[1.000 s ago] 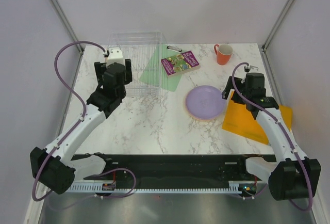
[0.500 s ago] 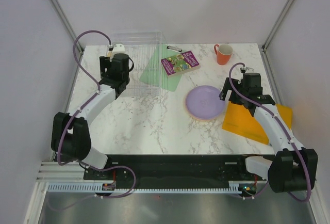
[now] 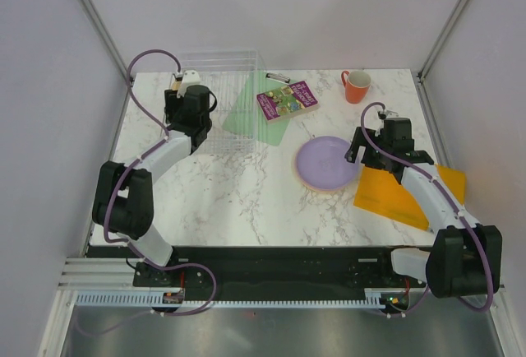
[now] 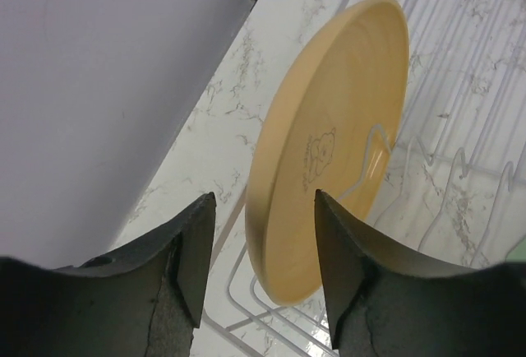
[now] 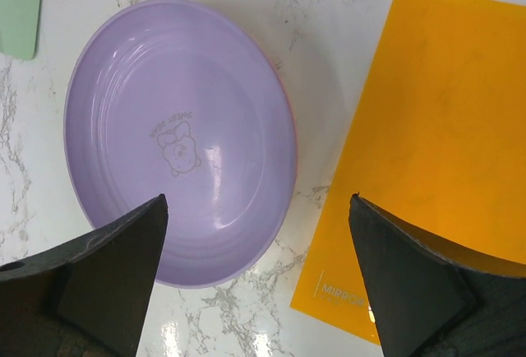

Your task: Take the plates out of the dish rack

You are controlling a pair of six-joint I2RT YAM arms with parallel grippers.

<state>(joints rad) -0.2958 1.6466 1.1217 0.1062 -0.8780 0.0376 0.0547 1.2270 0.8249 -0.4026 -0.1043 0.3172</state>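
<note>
A yellow-orange plate stands on edge in the clear dish rack, whose thin ribs show in the left wrist view. My left gripper is open, its jaws on either side of the plate's lower rim, not closed on it. In the top view the left gripper hides that plate. A lilac purple plate lies flat on the table, with a pink rim showing under it. My right gripper is open and empty above the lilac plate's right edge.
An orange mug stands at the back right. A book lies on a pale green sheet beside the rack. An orange sheet lies under the right arm. A side wall runs close to the rack's left.
My left arm has reached further back and down into the rack. My right gripper has moved a little down toward the lilac plate.
</note>
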